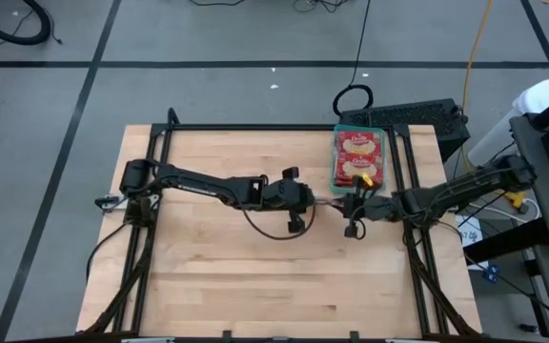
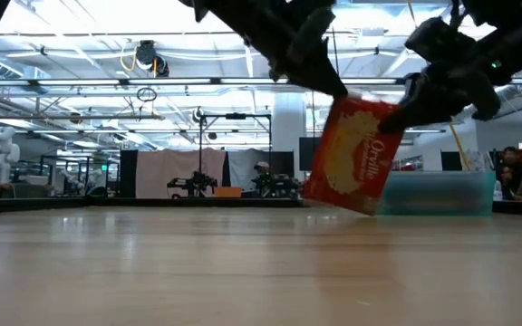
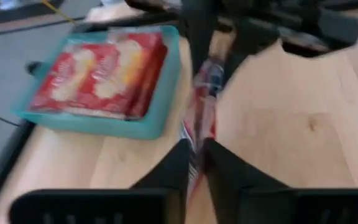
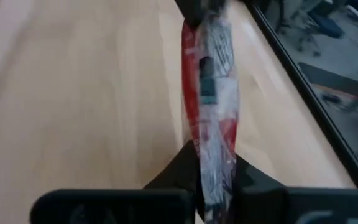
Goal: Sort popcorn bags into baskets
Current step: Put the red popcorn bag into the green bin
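Handover point, table centre-right in the high view. Left gripper (image 1: 324, 201) comes in from the left, fingers pinched on one edge of a red popcorn bag (image 2: 356, 154). Right gripper (image 1: 349, 204) meets it from the right, fingers clamped on the opposite edge. Bag hangs edge-up between them, off the table (image 1: 227, 276), long axis running downward. Teal basket (image 1: 335, 160) sits just above the grippers in frame, already holding bags (image 1: 358, 157). Right arm is nearer the basket; judgement: left must let go before right carries the bag over.
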`<state>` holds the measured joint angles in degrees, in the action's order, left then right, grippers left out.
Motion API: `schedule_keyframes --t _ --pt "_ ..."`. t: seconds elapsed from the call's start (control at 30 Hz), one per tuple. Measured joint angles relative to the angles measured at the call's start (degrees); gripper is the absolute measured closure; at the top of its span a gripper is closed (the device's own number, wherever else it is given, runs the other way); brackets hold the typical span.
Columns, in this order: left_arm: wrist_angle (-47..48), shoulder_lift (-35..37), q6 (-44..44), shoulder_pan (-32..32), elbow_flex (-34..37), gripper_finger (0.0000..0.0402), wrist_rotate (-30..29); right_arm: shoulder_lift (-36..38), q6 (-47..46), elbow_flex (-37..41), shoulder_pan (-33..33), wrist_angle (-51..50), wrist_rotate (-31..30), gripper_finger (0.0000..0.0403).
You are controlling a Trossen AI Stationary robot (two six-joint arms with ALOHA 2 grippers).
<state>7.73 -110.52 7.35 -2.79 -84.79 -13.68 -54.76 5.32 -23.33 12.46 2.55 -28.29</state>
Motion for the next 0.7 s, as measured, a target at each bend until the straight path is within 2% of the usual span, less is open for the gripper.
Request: schedule_keyframes --t 0.13,0.3,0.47,0.57,0.7 --pt "-0.15 2.7 0.22 -0.01 0.0 0.0284 -2.97 0.11 -0.49 -0.09 -3.65 3.31 6.56 0.0374" --pt "-3.89 3.45 1.34 -0.34 -0.04 0.0187 -3.4 0.07 -1.64 -0.88 -8.32 2.68 15.11 0.0386" --pt "-4.48 1.01 1.48 0.97 -0.11 0.0112 -2.14 0.07 -0.67 -1.27 -10.7 2.71 16.58 0.0391" --pt "-4.05 -0.95 1.38 1.73 0.04 0.0098 -0.26 0.07 -0.61 -1.29 -11.86 2.7 16.52 0.0383" --pt "-4.79 -3.04 1.01 2.7 -0.07 0.013 1.73 0.07 -0.06 -1.29 -12.52 3.04 16.53 0.0378"
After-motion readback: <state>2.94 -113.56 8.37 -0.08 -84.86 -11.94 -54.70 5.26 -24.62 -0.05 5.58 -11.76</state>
